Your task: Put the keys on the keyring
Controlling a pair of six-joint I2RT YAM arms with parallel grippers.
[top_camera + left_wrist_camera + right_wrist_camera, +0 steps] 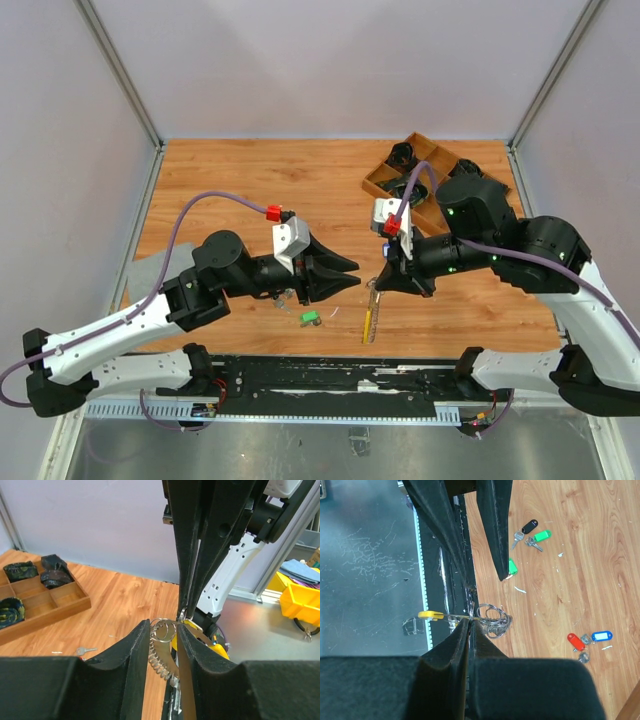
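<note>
The keyring (492,620), a bunch of silvery wire coils with a yellow curved piece (431,614), is pinched in my shut right gripper (470,623) above the table. In the top view it hangs from that gripper (379,281) as a yellow and silver strip (371,318). My left gripper (164,626) is open, its fingertips just short of the keyring's coils (163,644). Keys lie on the wood: a green tag (542,535) beside a black tag (530,526), another green one (512,567), a red one (576,641) and a blue one (601,635).
A wooden compartment tray (385,185) with dark objects stands at the back right. A bare silver key (85,651) lies on the wood near the left fingers. A black rail (330,375) runs along the front edge between the arm bases.
</note>
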